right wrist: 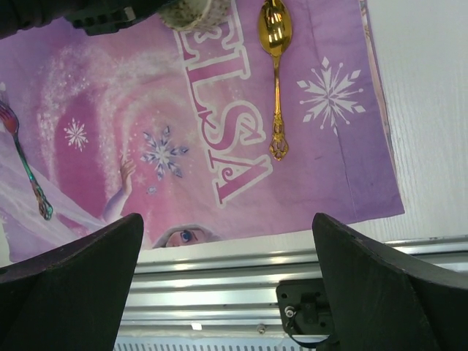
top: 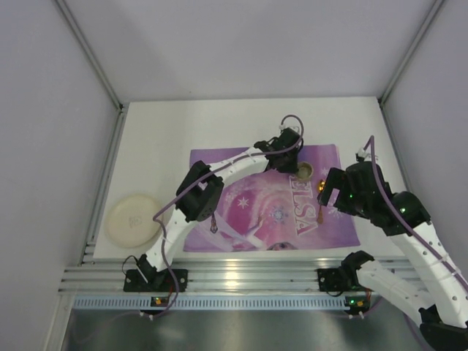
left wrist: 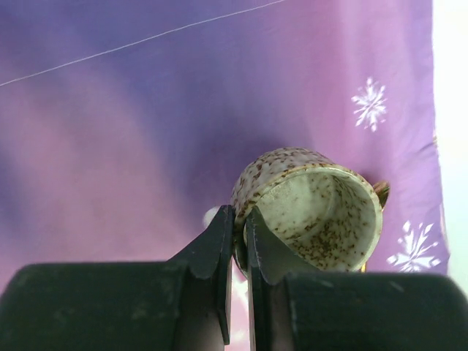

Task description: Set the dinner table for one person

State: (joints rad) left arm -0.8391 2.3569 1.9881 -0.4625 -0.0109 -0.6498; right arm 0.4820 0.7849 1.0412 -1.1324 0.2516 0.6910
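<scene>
A speckled cream cup (top: 304, 172) is at the far right part of the purple snowflake placemat (top: 241, 164) on the white dinner table (top: 157, 131). My left gripper (top: 292, 162) is shut on the cup's rim. In the left wrist view its fingers (left wrist: 228, 245) pinch the near wall of the cup (left wrist: 322, 212), one inside and one outside. A gold spoon (top: 319, 212) lies on the mat's right side and shows in the right wrist view (right wrist: 276, 80). My right gripper (top: 333, 193) hangs open and empty (right wrist: 227, 217) above the mat's right side.
A cream plate (top: 134, 219) sits on the table left of the mat. An iridescent fork (right wrist: 25, 164) lies on the mat's left part. An aluminium rail (top: 241, 276) runs along the near edge. Grey walls enclose the table on three sides.
</scene>
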